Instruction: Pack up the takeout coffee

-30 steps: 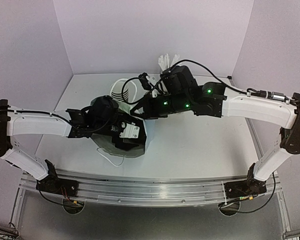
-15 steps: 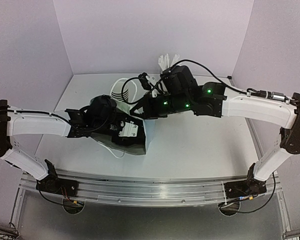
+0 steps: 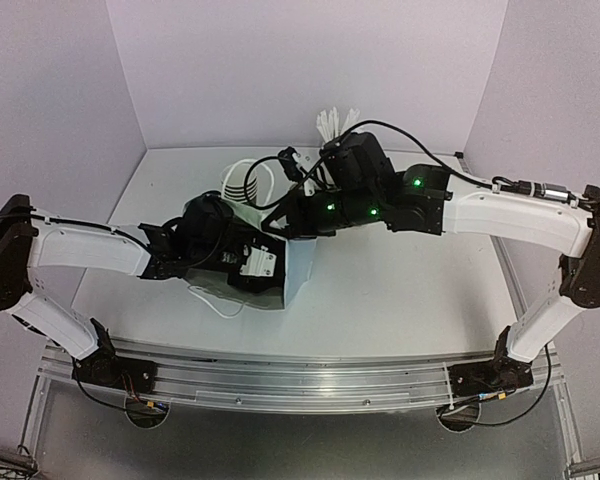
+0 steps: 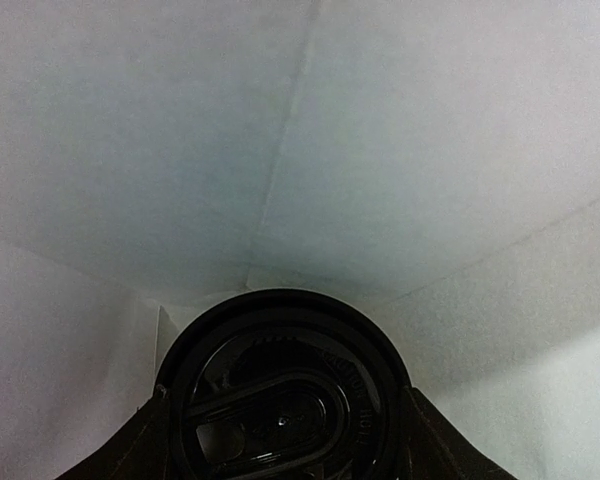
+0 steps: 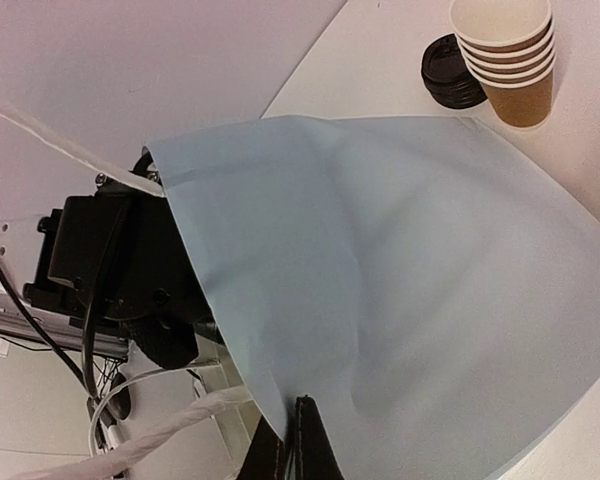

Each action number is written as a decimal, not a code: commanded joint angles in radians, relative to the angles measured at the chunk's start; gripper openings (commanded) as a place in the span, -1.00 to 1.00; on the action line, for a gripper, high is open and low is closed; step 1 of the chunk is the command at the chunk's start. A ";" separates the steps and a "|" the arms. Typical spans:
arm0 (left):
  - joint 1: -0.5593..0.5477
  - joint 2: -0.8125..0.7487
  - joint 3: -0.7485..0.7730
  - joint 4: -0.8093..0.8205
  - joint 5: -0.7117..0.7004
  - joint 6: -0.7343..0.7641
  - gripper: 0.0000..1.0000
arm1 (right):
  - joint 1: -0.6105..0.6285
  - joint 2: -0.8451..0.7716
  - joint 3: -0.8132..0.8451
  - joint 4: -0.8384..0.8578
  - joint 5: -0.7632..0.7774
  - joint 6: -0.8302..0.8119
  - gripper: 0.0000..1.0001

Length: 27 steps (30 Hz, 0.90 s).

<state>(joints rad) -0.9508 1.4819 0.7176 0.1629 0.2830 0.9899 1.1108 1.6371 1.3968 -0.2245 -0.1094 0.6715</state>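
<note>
The takeout coffee shows only as its round black lid [image 4: 285,385], filling the bottom of the left wrist view. My left gripper [image 4: 285,400] has a dark finger pressed to each side of it; the cup body is hidden. Both are deep inside a white paper bag [image 4: 310,150], lying on its side mid-table [image 3: 298,272], where the left gripper [image 3: 252,262] reaches into its mouth. My right gripper [image 5: 298,412] is shut on the bag's upper edge [image 5: 410,300], seen from above [image 3: 285,222] at the bag's far rim.
A nested stack of brown paper cups [image 5: 510,50] and a pile of black lids [image 5: 450,72] stand beyond the bag. A white cord handle [image 3: 218,305] trails from the bag toward the near edge. A white striped item [image 3: 242,180] lies behind the bag.
The left arm has pushed a little further right into the bag, and its jaws have narrowed. The bag's white right side shows wider. The right arm has kept still.
</note>
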 commanded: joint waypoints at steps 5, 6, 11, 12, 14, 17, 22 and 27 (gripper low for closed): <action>0.036 0.084 0.006 -0.114 -0.003 -0.079 -0.17 | 0.007 -0.020 -0.002 0.022 -0.021 0.002 -1.00; 0.041 0.090 0.004 -0.122 -0.002 -0.078 -0.16 | 0.007 -0.023 -0.005 0.023 -0.019 0.002 -1.00; 0.053 0.126 0.037 -0.188 -0.005 -0.113 -0.13 | 0.007 -0.021 -0.003 0.023 -0.024 0.000 -1.00; 0.056 0.128 0.040 -0.197 -0.001 -0.118 -0.13 | 0.006 -0.021 -0.002 0.023 -0.024 0.000 -1.00; 0.058 0.125 0.039 -0.193 0.006 -0.118 -0.12 | 0.005 -0.022 -0.002 0.023 -0.024 0.000 -1.00; 0.060 0.103 0.036 -0.177 0.012 -0.131 -0.02 | 0.004 -0.026 -0.006 0.023 -0.021 0.001 -1.00; 0.060 -0.003 0.064 -0.199 0.101 -0.110 0.33 | 0.000 -0.035 -0.005 0.022 -0.009 0.002 -1.00; 0.060 -0.021 0.134 -0.238 0.126 -0.159 0.48 | -0.010 -0.032 0.006 0.021 0.016 0.022 -1.00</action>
<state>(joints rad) -0.9039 1.4890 0.7885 0.0532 0.3539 0.9025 1.1023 1.6349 1.3937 -0.2016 -0.0853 0.6767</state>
